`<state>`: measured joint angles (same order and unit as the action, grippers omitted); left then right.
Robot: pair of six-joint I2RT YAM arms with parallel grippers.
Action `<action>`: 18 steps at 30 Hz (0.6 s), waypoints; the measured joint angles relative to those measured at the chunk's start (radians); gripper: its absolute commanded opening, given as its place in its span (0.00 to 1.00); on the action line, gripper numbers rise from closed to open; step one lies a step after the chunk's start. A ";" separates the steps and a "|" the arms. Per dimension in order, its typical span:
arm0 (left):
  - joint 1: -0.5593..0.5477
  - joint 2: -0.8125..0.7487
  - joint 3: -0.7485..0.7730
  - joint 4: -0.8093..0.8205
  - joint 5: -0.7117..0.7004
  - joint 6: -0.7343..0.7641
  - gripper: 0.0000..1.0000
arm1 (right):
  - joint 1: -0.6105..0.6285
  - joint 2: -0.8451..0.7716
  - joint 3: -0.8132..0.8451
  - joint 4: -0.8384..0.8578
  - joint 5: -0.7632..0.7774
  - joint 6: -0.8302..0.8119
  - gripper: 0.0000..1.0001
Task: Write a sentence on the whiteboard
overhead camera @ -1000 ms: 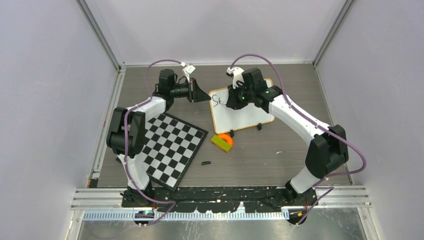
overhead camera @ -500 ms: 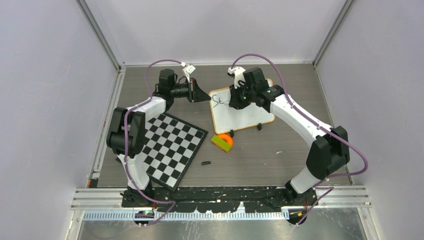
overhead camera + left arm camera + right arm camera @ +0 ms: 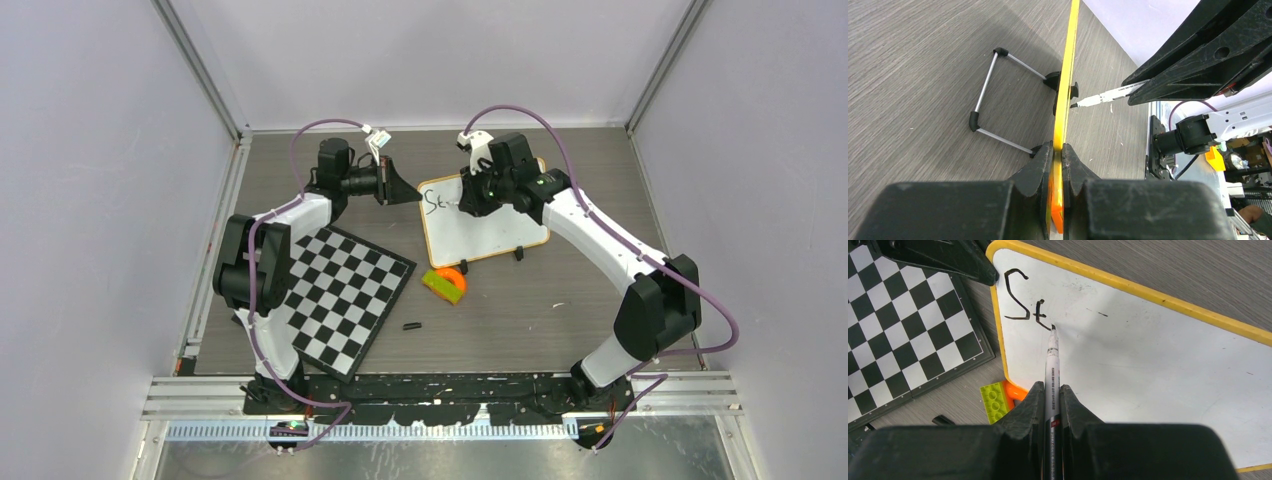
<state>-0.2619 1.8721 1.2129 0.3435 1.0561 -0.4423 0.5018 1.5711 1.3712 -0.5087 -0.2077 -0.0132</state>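
Bracing the whiteboard (image 3: 495,228) at the far middle of the table (image 3: 560,300), the left gripper (image 3: 1058,150) is closed tight on the frame's left edge. The hold is judged to keep the board, propped aslant on its wire stand (image 3: 985,84), from sliding or tipping under pen pressure. The right gripper (image 3: 1050,390) is clamped around a marker (image 3: 1052,357), barrel in line with the fingers, which gives the wrist camera a direct view of the tip. The tip lies at the foot of the "t" in the sentence (image 3: 1024,302), of which only "St" stands, at the board's far left corner. Whether tip and face touch cannot be told. The task is judged barely begun.

Blank face runs right from the tip to the frame, and nearer too, leaving ample room for both lines. Left of the letters, the left gripper's fingers (image 3: 943,257) crowd the frame. The chequered board (image 3: 340,290) and a green-and-orange brick (image 3: 443,283) lie just beside the near left corner, outside the writing path.
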 measured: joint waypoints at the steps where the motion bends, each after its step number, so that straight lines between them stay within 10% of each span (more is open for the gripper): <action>1: 0.000 0.000 0.000 0.000 0.000 0.001 0.00 | 0.000 0.000 0.000 0.000 0.000 0.000 0.00; 18: 0.000 0.000 0.000 0.001 0.000 0.001 0.00 | -0.010 0.006 0.016 0.002 0.050 -0.008 0.00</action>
<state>-0.2619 1.8721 1.2129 0.3443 1.0557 -0.4416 0.4919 1.5772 1.3876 -0.5068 -0.1577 -0.0216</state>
